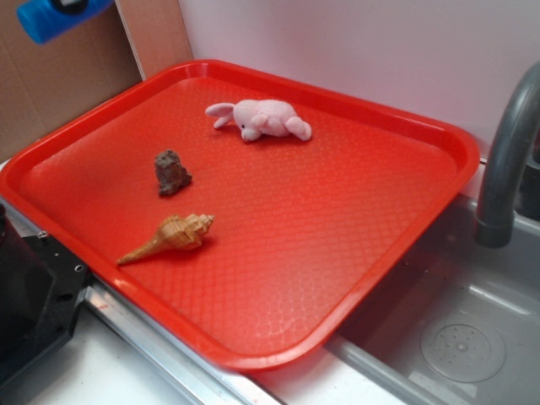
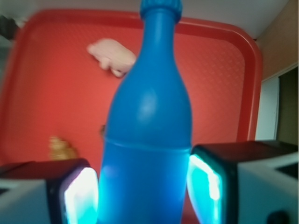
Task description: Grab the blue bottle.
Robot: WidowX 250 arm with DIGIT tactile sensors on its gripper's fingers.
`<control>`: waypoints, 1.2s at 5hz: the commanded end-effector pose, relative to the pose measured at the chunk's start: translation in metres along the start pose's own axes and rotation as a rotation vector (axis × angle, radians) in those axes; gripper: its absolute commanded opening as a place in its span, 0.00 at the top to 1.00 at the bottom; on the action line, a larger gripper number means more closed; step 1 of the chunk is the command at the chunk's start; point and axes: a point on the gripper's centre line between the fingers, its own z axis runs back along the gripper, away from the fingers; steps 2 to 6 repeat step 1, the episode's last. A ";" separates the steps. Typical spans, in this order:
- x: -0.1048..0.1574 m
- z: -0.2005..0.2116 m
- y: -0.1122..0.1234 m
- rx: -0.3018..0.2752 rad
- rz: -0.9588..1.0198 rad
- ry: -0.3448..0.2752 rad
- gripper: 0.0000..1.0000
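The grab looked done: the gripper [image 2: 142, 186] pinched the bottle [image 2: 149, 121] between its jaws, held well above the tray [image 1: 439, 143], nothing left.

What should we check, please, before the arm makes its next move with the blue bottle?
1. Grip: the gripper has both pads against the blue bottle body. Ok.
2. Bottle off the red tray: it shows at the exterior view's top-left corner, above the tray. Ok.
3. Bottle alignment: in the wrist view the neck points straight out between the fingers, no tilt visible. Ok.
4. Grip firmness against slipping: cannot tell.
5. Other items undisturbed: pink plush toy, brown rock and seashell lie apart on the tray. Ok.
6. Clearance to the grey faucet: it stands at the far side from the bottle. Ok.
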 end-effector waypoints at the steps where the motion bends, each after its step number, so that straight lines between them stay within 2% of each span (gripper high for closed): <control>1: 0.010 -0.007 0.008 0.103 0.074 -0.011 1.00; 6: 0.010 -0.007 0.008 0.103 0.074 -0.011 1.00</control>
